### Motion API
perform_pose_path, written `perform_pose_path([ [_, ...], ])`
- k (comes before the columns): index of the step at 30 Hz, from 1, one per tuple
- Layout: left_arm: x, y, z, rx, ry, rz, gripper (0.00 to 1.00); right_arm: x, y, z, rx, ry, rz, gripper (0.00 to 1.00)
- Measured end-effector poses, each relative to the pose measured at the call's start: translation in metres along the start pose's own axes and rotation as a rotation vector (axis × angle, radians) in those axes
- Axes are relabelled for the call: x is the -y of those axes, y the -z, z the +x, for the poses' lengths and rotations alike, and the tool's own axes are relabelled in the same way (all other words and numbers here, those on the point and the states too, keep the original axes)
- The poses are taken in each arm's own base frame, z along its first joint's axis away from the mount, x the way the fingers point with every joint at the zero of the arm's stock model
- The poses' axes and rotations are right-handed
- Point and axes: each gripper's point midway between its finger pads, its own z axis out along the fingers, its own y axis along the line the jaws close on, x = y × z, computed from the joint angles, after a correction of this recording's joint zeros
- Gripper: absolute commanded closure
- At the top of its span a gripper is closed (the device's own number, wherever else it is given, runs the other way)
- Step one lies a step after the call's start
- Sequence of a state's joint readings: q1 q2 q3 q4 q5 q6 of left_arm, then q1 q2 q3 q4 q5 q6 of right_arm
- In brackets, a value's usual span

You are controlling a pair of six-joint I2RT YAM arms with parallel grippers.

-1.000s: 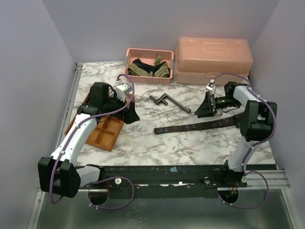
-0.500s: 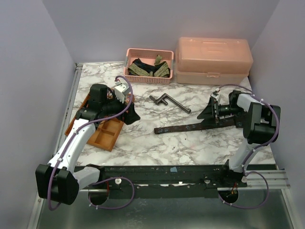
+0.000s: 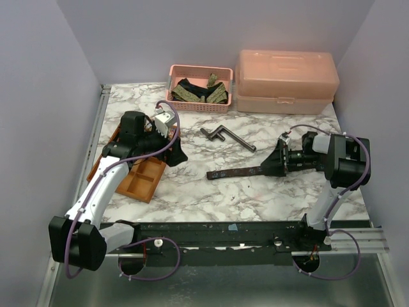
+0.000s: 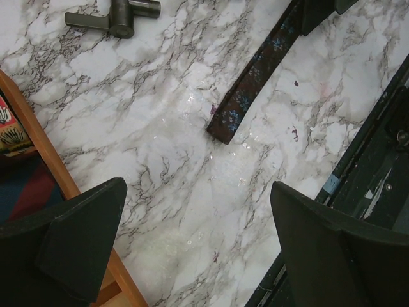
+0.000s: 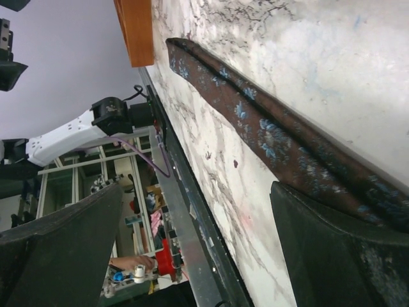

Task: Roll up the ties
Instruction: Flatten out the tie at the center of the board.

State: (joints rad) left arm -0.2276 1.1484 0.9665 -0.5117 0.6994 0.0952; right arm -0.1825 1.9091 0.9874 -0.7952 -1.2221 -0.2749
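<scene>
A dark brown tie (image 3: 238,171) with blue flowers lies flat as a strip across the middle of the marble table. It also shows in the left wrist view (image 4: 257,82) and the right wrist view (image 5: 268,128). My right gripper (image 3: 277,162) is turned on its side, low at the tie's right part, and open; one finger (image 5: 345,256) rests at the tie's edge, the other (image 5: 57,249) stands free. My left gripper (image 3: 172,153) is open and empty (image 4: 198,236) above the table beside the wooden tray. More ties (image 3: 199,91), olive-gold and black, lie in the pink basket.
The pink basket (image 3: 171,71) and a pink lidded box (image 3: 286,80) stand at the back. A grey metal crank bar (image 3: 227,138) lies behind the tie. A wooden compartment tray (image 3: 137,179) sits at the left. A black rail (image 3: 255,231) runs along the near edge.
My right gripper has dropped down and turned sideways to the tie's right part. The left arm has barely moved. The tie lies as before.
</scene>
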Motion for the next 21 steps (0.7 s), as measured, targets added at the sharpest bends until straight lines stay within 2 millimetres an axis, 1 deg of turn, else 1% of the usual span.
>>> perform_pose_path([
  [5,-0.0031,-0.0032,-0.0011,-0.012,0.005,0.002,0.01,0.0103,-0.0047,-0.0023,0.013,-0.013,-0.006,0.01],
  [12,-0.0053,-0.0058,-0.0006,-0.022,0.010,0.003,0.02,0.0091,-0.0079,-0.0045,0.021,-0.054,-0.059,0.01],
  [18,-0.0053,-0.0055,-0.0010,-0.024,0.010,0.003,0.01,0.0029,-0.0080,-0.0079,0.024,-0.088,-0.121,0.01],
  [21,-0.0053,-0.0051,-0.0025,-0.021,0.005,0.003,0.01,0.0003,-0.0067,-0.0088,0.015,-0.076,-0.130,0.03],
])
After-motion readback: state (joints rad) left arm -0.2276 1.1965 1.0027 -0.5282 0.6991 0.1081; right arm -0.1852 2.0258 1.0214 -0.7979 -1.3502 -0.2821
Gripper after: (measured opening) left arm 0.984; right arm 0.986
